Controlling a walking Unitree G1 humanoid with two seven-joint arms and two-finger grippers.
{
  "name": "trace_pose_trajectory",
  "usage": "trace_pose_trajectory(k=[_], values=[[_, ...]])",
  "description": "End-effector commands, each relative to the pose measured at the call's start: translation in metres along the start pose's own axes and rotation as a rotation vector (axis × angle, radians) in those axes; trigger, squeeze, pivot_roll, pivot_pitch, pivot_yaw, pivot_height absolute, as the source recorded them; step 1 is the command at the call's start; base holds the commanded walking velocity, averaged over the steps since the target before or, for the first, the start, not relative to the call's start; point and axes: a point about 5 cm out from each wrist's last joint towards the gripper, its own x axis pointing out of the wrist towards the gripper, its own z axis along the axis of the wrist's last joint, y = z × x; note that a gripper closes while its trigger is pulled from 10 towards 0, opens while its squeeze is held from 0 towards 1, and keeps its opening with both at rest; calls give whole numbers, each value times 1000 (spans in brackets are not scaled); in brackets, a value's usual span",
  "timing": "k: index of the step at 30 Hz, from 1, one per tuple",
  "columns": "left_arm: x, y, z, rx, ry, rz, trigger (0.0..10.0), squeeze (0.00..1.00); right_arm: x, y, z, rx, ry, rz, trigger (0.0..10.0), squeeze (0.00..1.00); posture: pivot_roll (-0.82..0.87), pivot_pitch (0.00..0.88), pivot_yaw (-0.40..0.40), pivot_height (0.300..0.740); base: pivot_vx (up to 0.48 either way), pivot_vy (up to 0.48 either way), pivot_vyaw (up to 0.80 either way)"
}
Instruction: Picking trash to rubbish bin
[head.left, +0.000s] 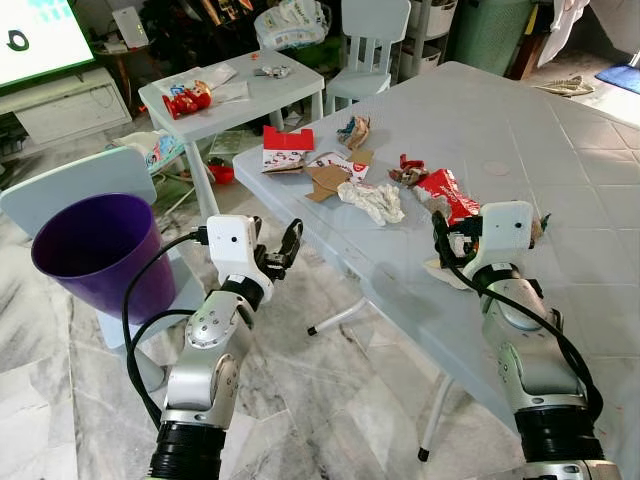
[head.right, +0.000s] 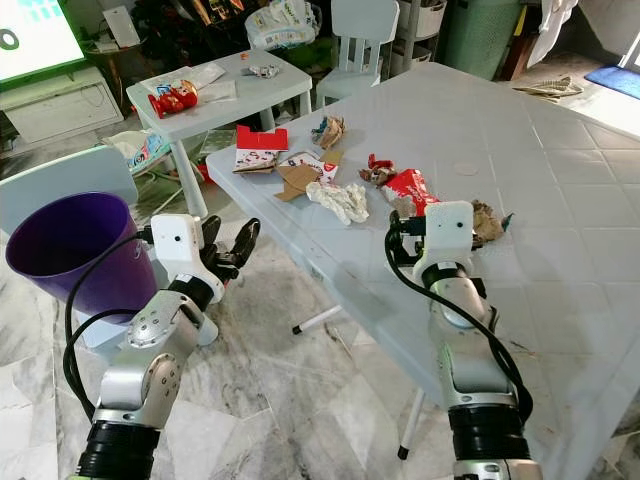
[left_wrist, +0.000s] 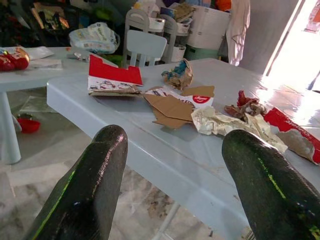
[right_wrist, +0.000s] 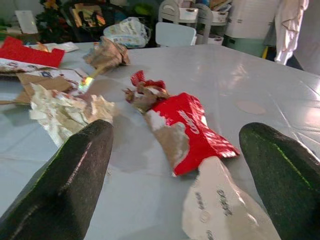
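A cluttered room with a marble-patterned floor (head.left: 340, 400) is seen, and a large pale blue plastic table (head.left: 560, 170) takes up the right half of the head views. Trash is scattered across the table's near left part: a torn red wrapper (right_wrist: 192, 131) lies at the centre of the right wrist view, with a flat pale scrap (right_wrist: 225, 210) just below it, a crumpled white paper (head.left: 372, 201) to its left, brown cardboard pieces (head.left: 325, 181) beyond that, and a red-and-white carton (head.left: 287, 148) nearest the table's far left edge. A small crumpled wad (head.left: 353, 131) sits further back.

The right gripper (right_wrist: 182, 187) is held low over the table, just short of the red wrapper — its fingers are spread wide and nothing is gripped between them. The left gripper (head.left: 280, 250) is raised beside the table's left edge, in the centre left of the left eye view; its fingers (left_wrist: 97, 185) are likewise wide apart and empty.

A purple rubbish bin (head.left: 95, 255) stands at the left of the frame, on a pale blue seat — well apart from the trash. A small table (head.left: 225, 95) with a red packet (head.left: 187, 99) is seen in the upper left.
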Motion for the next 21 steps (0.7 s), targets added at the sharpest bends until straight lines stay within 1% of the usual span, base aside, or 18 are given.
trace_pose_trajectory(k=[1,5,11,21], values=[[2,2,3,22,-10,14,10000,0,4,4,5,-4,-19,17,10000,0,31,20,8,740,0,0,0],[1,5,6,31,-20,23,10000,0,6,5,4,-4,-20,24,10000,0,51,2,5,740,0,0,0],[-3,12,6,46,-27,55,10000,0,7,6,2,-1,-15,39,10000,0,70,0,-6,740,0,0,0],[-3,19,5,63,-36,86,10000,0,5,-6,-6,-23,-3,28,10000,0,97,0,-22,740,0,0,0]])
